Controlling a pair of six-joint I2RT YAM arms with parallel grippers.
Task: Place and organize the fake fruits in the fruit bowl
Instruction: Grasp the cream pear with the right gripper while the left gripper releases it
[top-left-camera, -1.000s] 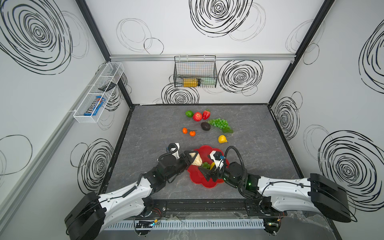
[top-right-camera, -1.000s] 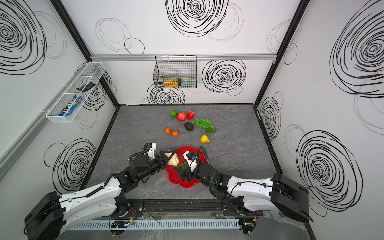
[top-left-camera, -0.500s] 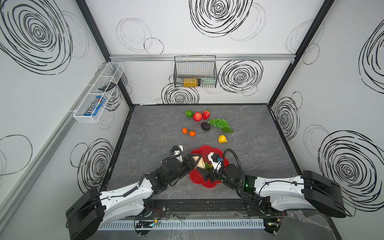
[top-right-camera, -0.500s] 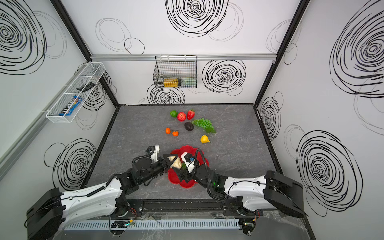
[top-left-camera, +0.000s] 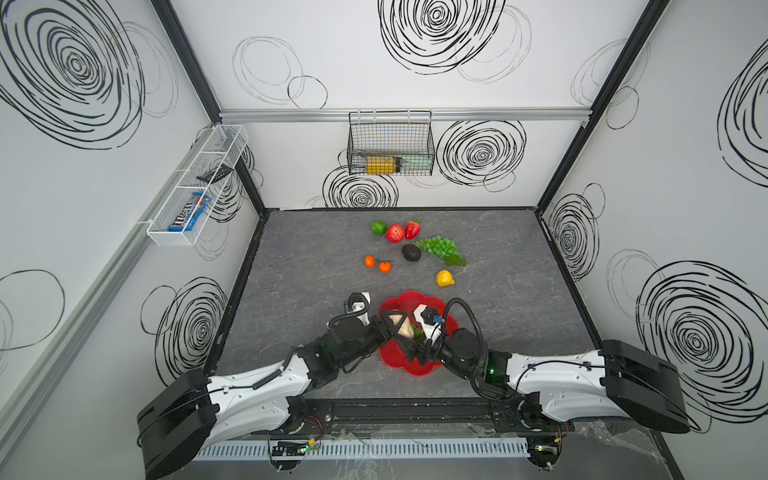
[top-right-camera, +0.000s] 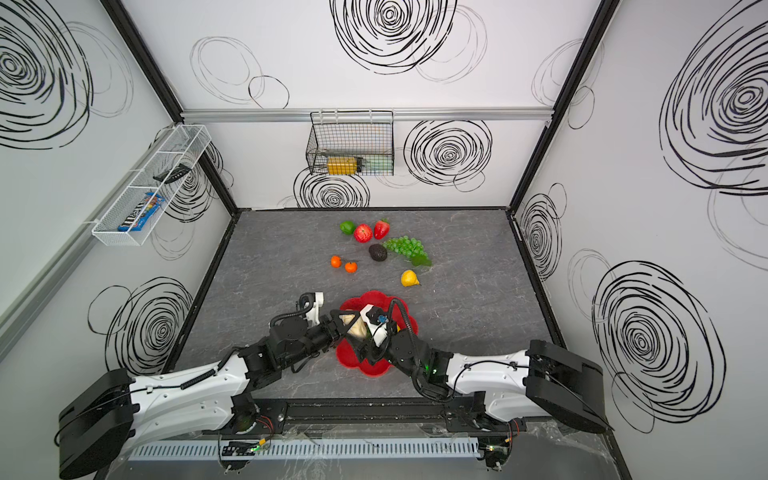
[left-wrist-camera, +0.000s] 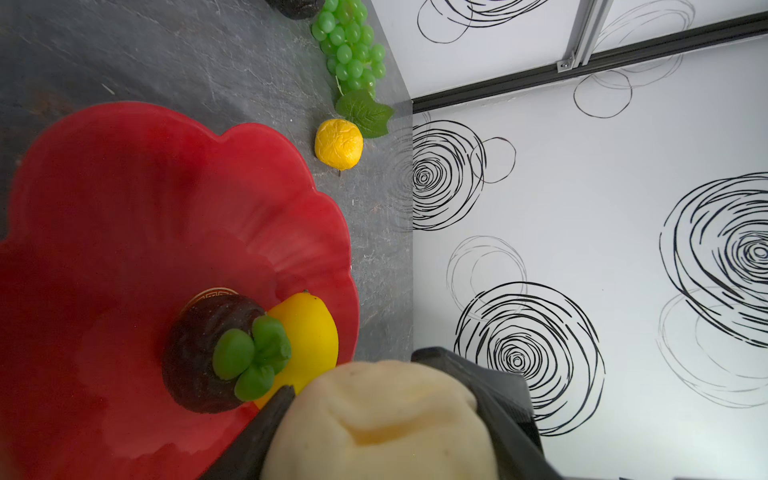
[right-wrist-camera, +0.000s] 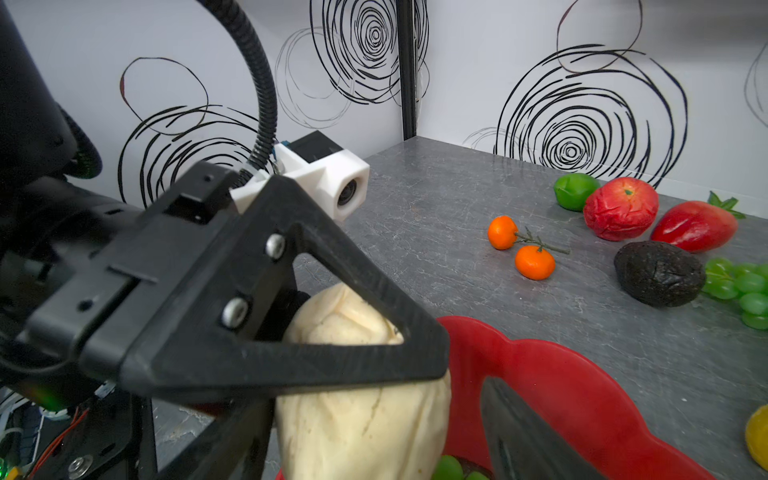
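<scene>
Left claw (left-wrist-camera: 357, 382): clamping the lump (right-wrist-camera: 357, 419) over the bowl (left-wrist-camera: 124, 187), probably lining up a drop.
Right claw (right-wrist-camera: 374, 440): gaping around that lump, not pinching, maybe readying to steady it.
Bowl: cradling a lemon (left-wrist-camera: 307, 332) and dark fruit (left-wrist-camera: 208, 353), touching.
Oranges (right-wrist-camera: 534, 262): lying beyond the bowl.

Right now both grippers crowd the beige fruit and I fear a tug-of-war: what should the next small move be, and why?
Probably close the right gripper on the beige lumpy piece before the left gripper lets go. The left one grips it over the fruit bowl; the right jaws straddle it, one finger not touching yet.
</scene>
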